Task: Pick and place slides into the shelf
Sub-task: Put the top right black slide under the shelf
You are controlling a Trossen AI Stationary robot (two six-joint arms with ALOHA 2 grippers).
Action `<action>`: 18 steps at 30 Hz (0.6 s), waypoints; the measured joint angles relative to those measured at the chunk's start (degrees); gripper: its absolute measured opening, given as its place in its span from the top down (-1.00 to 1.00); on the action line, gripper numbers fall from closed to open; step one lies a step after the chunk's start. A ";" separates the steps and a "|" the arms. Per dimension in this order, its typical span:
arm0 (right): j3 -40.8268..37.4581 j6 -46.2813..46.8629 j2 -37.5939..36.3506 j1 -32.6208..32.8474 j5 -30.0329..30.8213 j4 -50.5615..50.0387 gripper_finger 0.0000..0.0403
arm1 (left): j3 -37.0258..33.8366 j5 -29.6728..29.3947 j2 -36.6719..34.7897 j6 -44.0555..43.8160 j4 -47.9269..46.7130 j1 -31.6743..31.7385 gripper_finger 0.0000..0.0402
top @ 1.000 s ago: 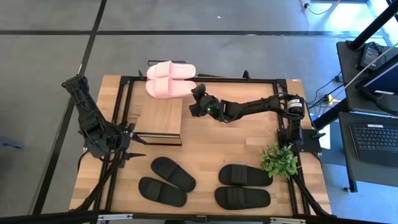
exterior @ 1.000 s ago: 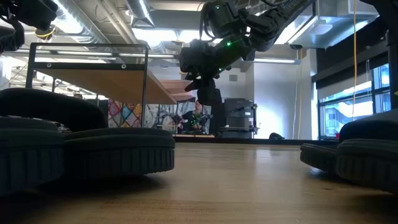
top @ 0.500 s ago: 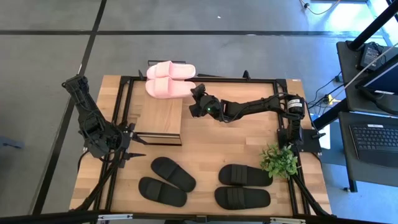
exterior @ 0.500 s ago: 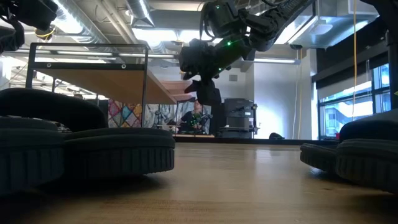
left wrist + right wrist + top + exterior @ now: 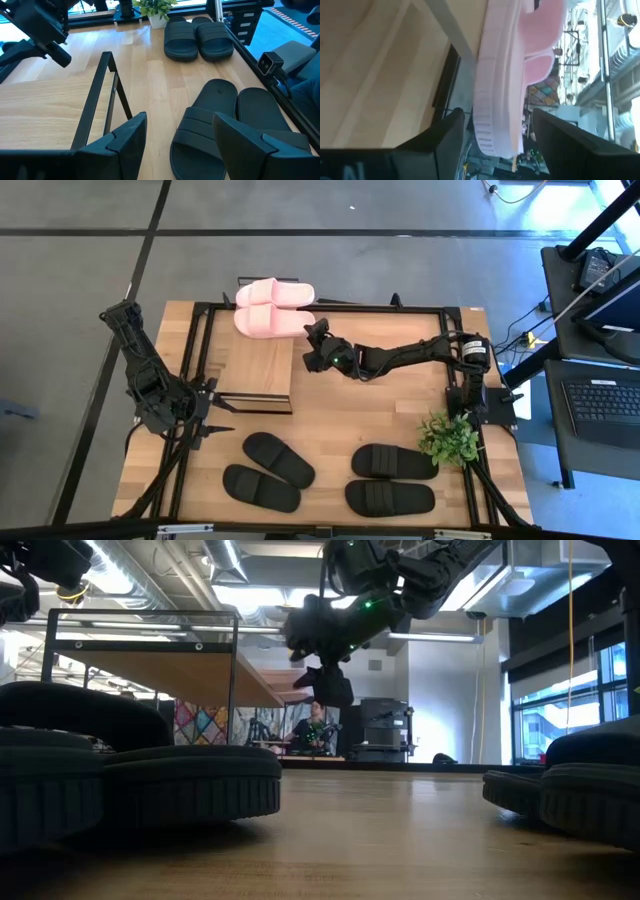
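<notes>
Change since a second ago: right tool (image 5: 313,345) has drawn slightly back from the pink slides and its fingers have spread; all slides lie where they lay.

Right tool: open, holding nothing. It hangs above the table (image 5: 370,410), just off the shelf's far right corner. In its wrist view the fingers (image 5: 445,137) stand apart with the sole edge of a pink slide (image 5: 497,75) between and beyond them, not touched.

Left tool (image 5: 215,415): open, empty, waiting at the shelf's near left corner.

Shelf (image 5: 258,365): one. Light-wood top on a black frame, directly beside the right tool.

Slides, six in all:
- Pink, two (image 5: 272,308): side by side on the shelf's far end, overhanging its edge, just beyond the right tool.
- Black, two (image 5: 268,472): on the table at the near edge, on the shelf side, well apart from the right tool and near the left tool.
- Black, two (image 5: 392,480): on the table at the near edge, well apart from both tools.

Plant (image 5: 448,438): one, small, beside the right arm's base.
</notes>
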 joint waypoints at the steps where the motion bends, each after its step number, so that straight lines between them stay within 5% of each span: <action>1: 0.00 -0.04 0.00 0.06 0.88 0.52 -0.15 | 0.00 0.00 0.00 -0.02 0.00 0.00 -0.08; 18: 0.02 6.12 -4.07 2.37 2.27 -2.49 -0.15 | 0.00 0.00 0.02 -0.04 0.01 0.00 -0.08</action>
